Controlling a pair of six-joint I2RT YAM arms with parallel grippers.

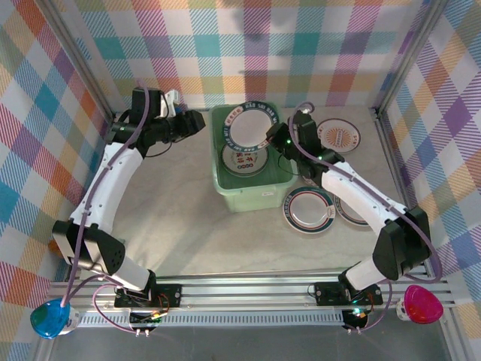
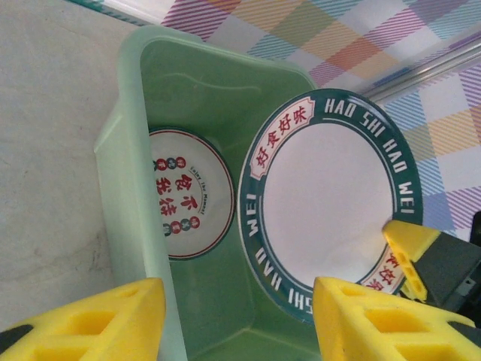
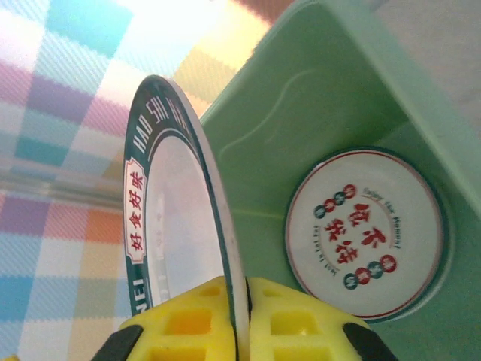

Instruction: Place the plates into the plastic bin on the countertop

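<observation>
The green bin (image 1: 240, 197) sits in the middle of the beige, faintly marbled countertop (image 1: 188, 226). It is a pale mint tub with rounded corners and a flared rim, and it is wider than any one plate.

Flat on its floor lies the lettered plate (image 2: 188, 194). It is white with a thin dark edge, red characters across the centre, a line of small print beside them, and little red and teal dots above and below.

Over it hangs the teal-rimmed plate (image 2: 331, 203), held tilted in the air above the tub. Its centre is plain white. The broad dark teal band carries white capitals reading HAO SHI HAO WEI, broken by pale panels of red characters.

The right gripper (image 3: 242, 320) is clenched on this plate's rim, with a yellow pad (image 3: 188, 327) pressed to each face. The left gripper (image 2: 233, 323) hangs just off the bin's left side. Its yellow fingers (image 2: 98, 320) are spread apart with nothing between them.

More plates lie on the countertop to the right of the tub. An orange-patterned plate (image 1: 340, 135) lies near the back. A ringed plate (image 1: 308, 209), white with a dark band, lies just beside the front corner. A further plate (image 1: 347, 216) next to it is partly hidden beneath the right arm.
</observation>
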